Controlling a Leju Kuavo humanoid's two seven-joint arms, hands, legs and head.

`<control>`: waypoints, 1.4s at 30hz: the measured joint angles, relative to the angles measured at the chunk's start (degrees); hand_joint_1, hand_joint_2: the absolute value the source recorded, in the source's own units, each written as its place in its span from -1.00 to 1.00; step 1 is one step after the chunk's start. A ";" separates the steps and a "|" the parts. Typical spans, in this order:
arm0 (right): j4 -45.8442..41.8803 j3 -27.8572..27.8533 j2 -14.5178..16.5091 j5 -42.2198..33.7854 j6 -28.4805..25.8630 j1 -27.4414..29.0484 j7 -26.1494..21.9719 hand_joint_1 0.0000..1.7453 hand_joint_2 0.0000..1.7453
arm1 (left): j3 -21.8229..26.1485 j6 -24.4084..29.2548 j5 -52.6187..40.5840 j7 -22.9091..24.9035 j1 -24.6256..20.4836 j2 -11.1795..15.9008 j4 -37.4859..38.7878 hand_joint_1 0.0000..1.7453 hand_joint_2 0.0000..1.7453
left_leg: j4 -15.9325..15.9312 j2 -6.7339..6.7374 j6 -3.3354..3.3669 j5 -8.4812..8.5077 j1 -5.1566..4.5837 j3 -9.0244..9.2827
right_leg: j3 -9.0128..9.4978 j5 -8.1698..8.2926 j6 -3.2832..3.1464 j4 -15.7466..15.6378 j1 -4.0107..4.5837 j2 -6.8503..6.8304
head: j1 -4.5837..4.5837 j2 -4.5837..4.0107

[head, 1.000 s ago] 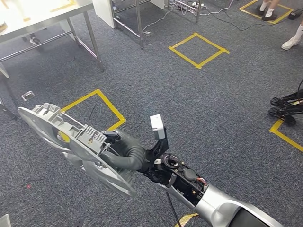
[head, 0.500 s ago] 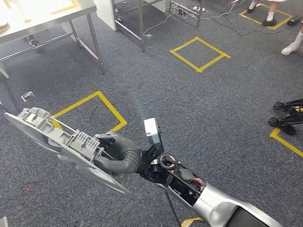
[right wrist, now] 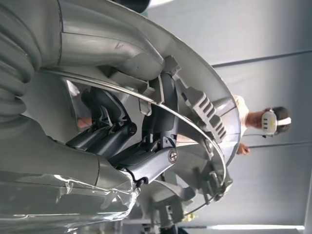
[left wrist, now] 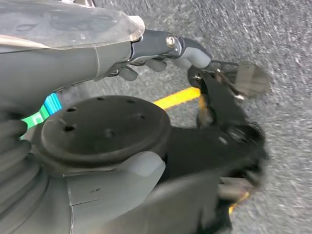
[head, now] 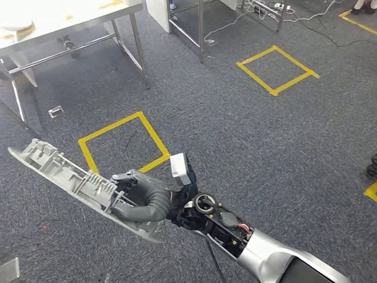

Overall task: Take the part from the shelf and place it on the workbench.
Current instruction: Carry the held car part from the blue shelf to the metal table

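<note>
In the head view, the right hand (head: 144, 197) is gripping a long grey moulded plastic part (head: 66, 175) near its right end, fingers wrapped over its ribbed upper side, and is carrying it level above the grey carpet (head: 267, 153). The whole scene has been sliding rightward over the last second: the yellow taped square (head: 124, 144) and the bench (head: 66, 20) at the top left are now sitting further into the picture. That reads as the robot turning toward the bench, not as the part moving in the hand; the grasp is looking the same as before. The part is off the shelf and in transit, well apart from the bench, so the placing step is still ahead.

In the left wrist view, the left hand (left wrist: 162, 48) is hanging over carpet and a strip of yellow tape (left wrist: 176, 97). Its fingers are holding nothing and seem loosely extended, though blur makes it hard to be sure.

In the right wrist view, the dark fingers (right wrist: 154, 161) are clamping the part's grey ribbed shell (right wrist: 206, 114); a person (right wrist: 257, 122) is standing beyond it.
</note>
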 joint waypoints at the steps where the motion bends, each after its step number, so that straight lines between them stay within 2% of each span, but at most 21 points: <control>1: 0.07 0.05 0.00 0.06 0.01 0.01 0.01 1.00 1.00 | 0.00 0.06 0.03 -0.10 0.15 -0.01 0.00 -1.00 1.00 | 1.31 0.13 0.08 -1.93 -0.08 -2.00 | 1.03 -0.83 -0.04 -0.10 0.11 -0.47 | -0.02 0.00; 3: 0.17 0.16 0.00 0.14 0.01 0.02 0.05 1.00 1.00 | 0.00 0.17 0.07 -0.23 0.58 0.02 0.00 -1.00 1.00 | -1.07 0.43 0.58 -2.63 -0.31 -3.78 | 3.50 -2.77 -0.10 -0.15 0.33 -1.31 | -0.07 0.00; 4: 0.21 0.25 0.01 0.15 0.01 0.02 0.08 1.00 1.00 | 0.00 0.21 0.09 -0.26 0.77 0.04 0.00 -1.00 1.00 | -4.29 0.93 1.08 -0.14 -0.54 -3.76 | 4.79 -3.79 -0.09 -0.17 0.45 -1.75 | -0.08 0.00; 7: 0.39 0.60 -0.05 0.19 -0.01 0.10 0.12 1.00 1.00 | -0.01 0.25 0.05 -0.35 1.16 0.18 0.01 -1.00 1.00 | -12.46 3.63 2.56 11.39 -1.68 -3.54 | 7.43 -7.04 0.38 0.11 1.19 -2.95 | -0.04 0.00; 8: 0.45 0.71 -0.07 0.21 -0.05 0.11 0.14 1.00 1.00 | -0.01 0.25 0.02 -0.41 1.16 0.17 0.01 -1.00 1.00 | -12.75 3.82 2.77 12.87 -1.92 -3.64 | 7.88 -7.97 0.66 0.08 1.40 -3.37 | 0.01 0.00; 11: 0.38 0.91 0.25 0.27 -0.10 -0.33 0.27 1.00 1.00 | -0.02 0.32 0.08 -0.47 0.83 -0.03 0.01 -1.00 1.00 | -11.80 1.96 3.21 11.64 -1.60 -3.04 | 9.08 -10.12 1.50 0.07 1.43 -3.58 | 0.19 0.00; 13: 0.35 0.94 0.47 0.31 -0.04 -0.68 0.27 1.00 1.00 | -0.01 0.41 0.24 -0.43 0.52 -0.09 0.00 -1.00 1.00 | -12.15 0.78 3.70 10.93 -1.32 -2.23 | 6.46 -12.53 1.96 5.41 1.23 -1.53 | 0.29 0.00; 16: 0.39 0.98 0.49 0.43 -0.02 -0.49 0.21 1.00 1.00 | 0.00 0.56 0.38 -0.40 0.30 -0.07 0.00 -1.00 1.00 | -12.38 -1.11 4.05 9.87 -1.32 -1.02 | -2.49 -15.32 2.38 17.98 0.99 -0.03 | 0.34 0.00; 18: 0.40 1.02 0.48 0.60 -0.13 -0.26 0.27 1.00 1.00 | 0.00 0.58 0.37 -0.39 0.43 -0.05 0.00 -1.00 1.00 | -12.39 -2.64 3.92 9.12 -1.33 0.07 | -5.12 -11.79 2.23 17.79 0.89 0.23 | 0.34 0.00; 20: 0.41 1.04 0.46 0.79 -0.37 -0.19 0.34 1.00 1.00 | 0.00 0.58 0.26 -0.30 0.53 -0.13 0.00 -1.00 1.00 | -12.44 -4.18 3.67 8.53 -1.27 1.04 | -4.56 -5.13 1.57 10.69 0.88 1.96 | 0.34 0.00; 22: 0.45 1.05 0.42 0.86 -0.52 -0.17 0.32 1.00 1.00 | 0.00 0.60 0.16 -0.21 0.43 -0.24 0.00 -1.00 1.00 | -12.42 -5.55 3.26 8.26 -1.16 1.30 | -3.52 -1.34 0.81 4.92 0.84 4.44 | 0.38 0.00; 23: 0.46 1.05 0.40 0.87 -0.56 -0.17 0.30 1.00 1.00 | 0.00 0.61 0.14 -0.19 0.39 -0.30 0.00 -1.00 1.00 | -12.52 -6.17 2.93 8.25 -0.96 1.24 | -3.22 -1.06 0.54 3.82 0.93 5.09 | 0.45 0.00; 25: 0.41 1.07 0.45 0.87 -0.60 -0.27 0.28 1.00 1.00 | 0.00 0.65 0.10 -0.14 0.39 -0.22 0.01 -1.00 1.00 | -12.85 -7.21 2.20 8.36 -0.76 1.24 | -2.31 -1.17 0.09 2.74 0.93 4.26 | 0.67 0.00; 28: 0.35 1.12 0.56 0.99 -0.68 -0.35 0.39 1.00 1.00 | -0.02 0.69 -0.02 0.07 0.39 -0.14 0.01 -1.00 1.00 | -9.38 -3.32 1.10 6.26 -0.95 -0.40 | -0.47 -0.60 -0.56 1.07 0.28 2.12 | 0.63 0.00; 29: 0.35 1.13 0.56 1.06 -0.73 -0.32 0.43 1.00 1.00 | -0.02 0.70 -0.05 0.14 0.30 -0.21 0.00 -1.00 1.00 | -5.89 -1.45 0.61 4.60 -0.82 -2.15 | -0.21 -0.61 -0.68 0.87 0.29 1.36 | 0.56 0.00; 31: 0.35 1.13 0.55 1.15 -0.83 -0.20 0.49 1.00 1.00 | -0.02 0.72 -0.08 0.33 0.09 -0.22 0.00 -1.00 1.00 | 1.51 0.16 -0.27 1.97 -0.29 -6.09 | 0.07 -0.90 -0.74 0.82 0.24 -0.25 | 0.51 0.00; 33: 0.35 1.18 0.55 1.23 -0.86 -0.07 0.63 1.00 1.00 | -0.02 0.74 -0.08 0.50 0.05 -0.16 0.00 -1.00 1.00 | 2.04 0.70 -0.90 3.12 0.17 -6.55 | 0.52 -1.43 -0.44 0.84 0.01 -1.69 | 0.51 0.00; 35: 0.35 1.28 0.55 1.26 -0.86 -0.05 0.75 1.00 1.00 | -0.02 0.77 -0.08 0.59 0.11 -0.09 -0.01 -1.00 1.00 | -5.55 2.25 -1.33 7.02 0.43 -2.64 | 1.29 -2.18 0.21 0.95 -0.23 -2.86 | 0.51 0.00; 38: 0.29 1.35 0.55 1.31 -0.90 -0.12 0.81 1.00 1.00 | -0.02 0.79 -0.07 0.62 -0.10 -0.18 -0.01 -1.00 1.00 | -12.94 4.21 -0.43 8.83 0.05 1.26 | 1.96 -3.39 1.33 1.26 0.36 -4.17 | 0.68 0.00; 40: 0.24 1.38 0.55 1.34 -0.93 -0.16 0.83 1.00 1.00 | -0.02 0.79 -0.07 0.62 -0.20 -0.18 0.00 -1.00 1.00 | -12.75 3.03 0.82 8.29 -0.09 1.18 | 2.44 -3.88 1.81 1.13 0.45 -4.99 | 0.93 0.00; 42: 0.21 1.39 0.55 1.34 -0.91 -0.19 0.84 1.00 1.00 | -0.02 0.80 -0.04 0.62 -0.12 -0.16 0.00 -1.00 1.00 | -12.71 1.93 1.57 8.01 -0.06 1.24 | 2.35 -5.11 2.33 2.31 0.13 -3.82 | 0.93 0.00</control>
